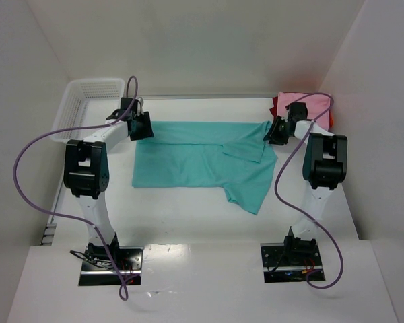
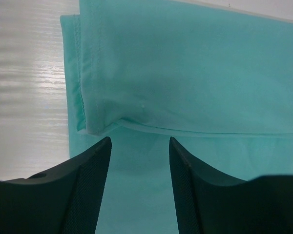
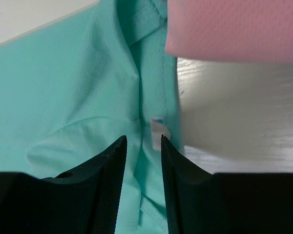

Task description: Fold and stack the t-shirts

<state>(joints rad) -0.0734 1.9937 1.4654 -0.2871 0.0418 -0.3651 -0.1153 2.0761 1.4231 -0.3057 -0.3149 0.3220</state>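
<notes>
though the left claw (image 2: 139, 146) and right claw (image 3: 143, 144) gape over the teal shirt (image 1: 188, 161), the pink shirt (image 1: 316, 103) hides most of the red shirt (image 1: 332, 120).

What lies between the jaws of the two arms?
The teal shirt, its upper edge running from one to the other, as the top view shows.

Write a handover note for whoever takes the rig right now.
Left fingers: open, over the hem corner of the teal shirt, gripping nothing.
Right fingers: open, over its collar.
The teal shirt is spread mid-table, partly folded over.
Done: the pink shirt lies folded at the far right, with the red shirt peeking out beneath.
Left: finish folding the teal shirt and put it on that stack.
</notes>
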